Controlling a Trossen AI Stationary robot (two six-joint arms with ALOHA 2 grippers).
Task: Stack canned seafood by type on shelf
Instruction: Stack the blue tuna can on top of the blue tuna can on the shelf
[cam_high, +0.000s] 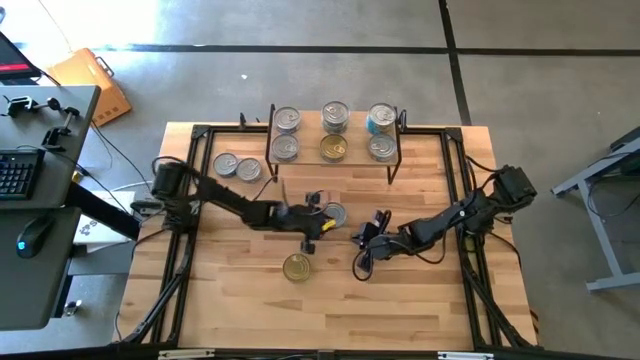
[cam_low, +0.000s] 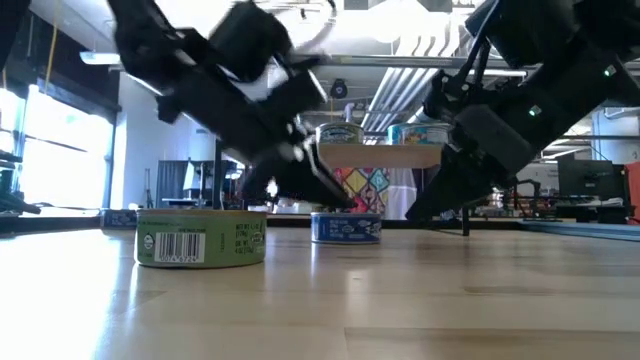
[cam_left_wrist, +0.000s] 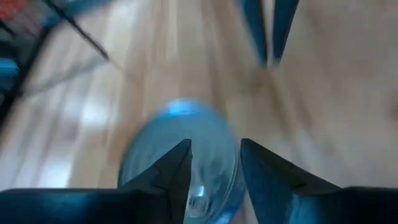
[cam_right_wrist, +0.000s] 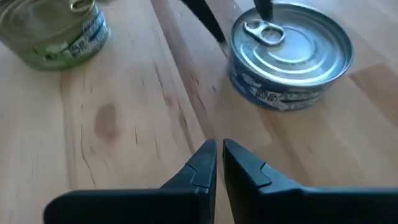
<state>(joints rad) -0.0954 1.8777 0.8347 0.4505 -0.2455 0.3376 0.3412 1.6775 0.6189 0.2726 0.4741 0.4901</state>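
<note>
Under left claw (cam_left_wrist: 214, 165), blue-labelled tin (cam_left_wrist: 180, 155)

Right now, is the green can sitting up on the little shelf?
No, the green can sits on the big table, well in front of the shelf.

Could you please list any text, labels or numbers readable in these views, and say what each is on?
None can be read as words.
Green-labelled tin: a barcode and small print, too small to read.
Blue-labelled tin: white lettering on its side, blurred.
Tins on the shelf: labels too small to read.
</note>
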